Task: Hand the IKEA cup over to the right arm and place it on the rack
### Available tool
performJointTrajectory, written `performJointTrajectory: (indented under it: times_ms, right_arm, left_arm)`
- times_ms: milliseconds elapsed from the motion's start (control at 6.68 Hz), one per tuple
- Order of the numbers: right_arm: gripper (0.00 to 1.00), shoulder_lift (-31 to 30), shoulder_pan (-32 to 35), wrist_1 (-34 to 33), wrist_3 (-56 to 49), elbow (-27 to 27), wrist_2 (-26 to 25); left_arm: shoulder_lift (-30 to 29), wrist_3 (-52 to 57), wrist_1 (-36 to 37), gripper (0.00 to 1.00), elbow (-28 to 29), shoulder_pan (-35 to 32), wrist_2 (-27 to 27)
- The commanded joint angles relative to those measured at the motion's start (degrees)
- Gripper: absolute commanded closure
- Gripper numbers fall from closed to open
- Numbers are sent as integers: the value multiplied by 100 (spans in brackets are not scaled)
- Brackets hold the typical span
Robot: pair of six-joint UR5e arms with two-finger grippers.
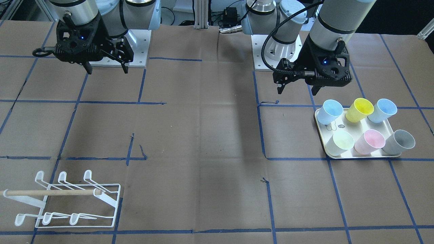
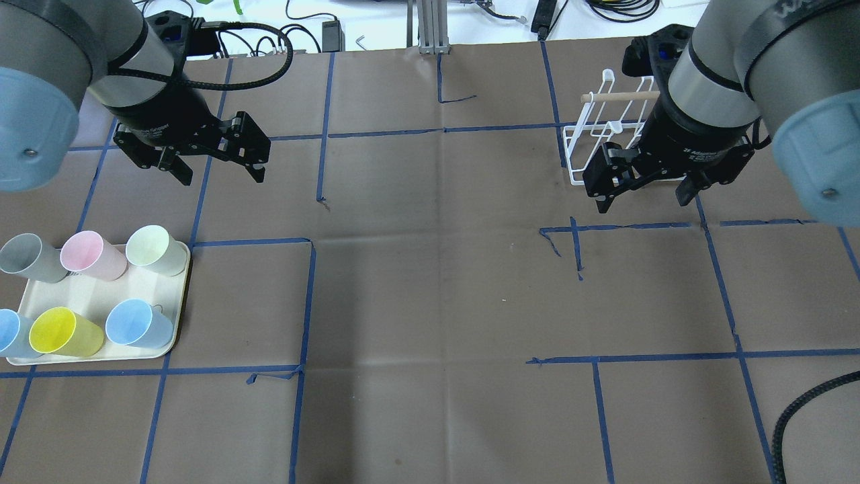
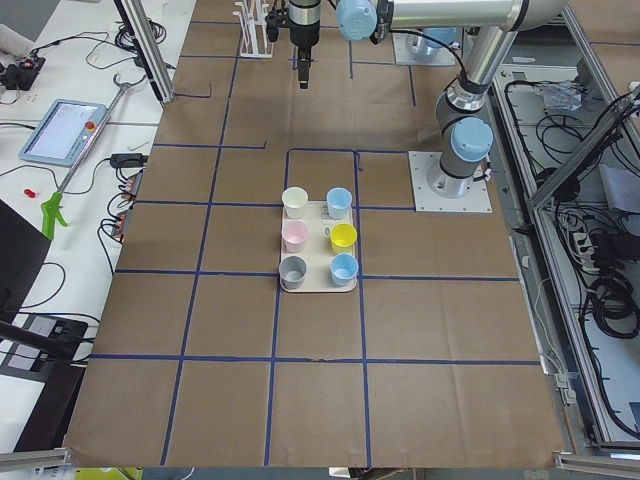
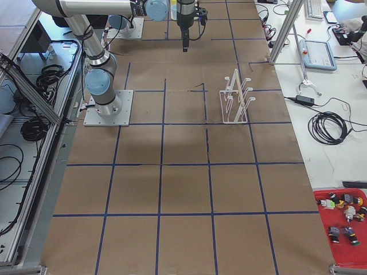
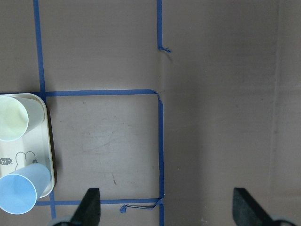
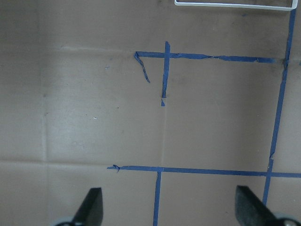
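Left gripper (image 2: 222,176): we see its fingers spread wide and gripping nothing. It hangs above the table in the upper left of the overhead view, beyond the tray and apart from it.
Right gripper (image 2: 641,202): its fingers are likewise spread and empty. It sits in the upper right of the overhead view, where its arm covers part of the rack.
Cups: we count six, mouths up, in two rows of three on the tray. One row is a grey cup (image 2: 27,257), a pink cup (image 2: 91,255) and a pale green cup (image 2: 156,250). The other is a yellow cup (image 2: 64,333) between two blue ones. Neither gripper touches any of them.
Tray (image 2: 94,296): cream, at the lower left of the overhead view.
Rack (image 1: 109,200): white wire, in the lower left corner of the front-facing view, well apart from the tray. A wooden dowel (image 1: 51,192) lies across it.
Table (image 1: 203,135): brown paper marked off by blue tape lines.
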Motion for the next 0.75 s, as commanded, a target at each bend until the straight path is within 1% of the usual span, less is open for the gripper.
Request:
performJointTrajectory:
  times_ms: [0, 599]
  right_arm:
    - [0, 56, -1, -8, -3, 16, 60]
    - [0, 74, -1, 0, -3, 16, 8]
  left_arm:
    - [-4, -10, 1, 0, 15, 0, 0]
    - [40, 16, 0, 0, -38, 0, 0]
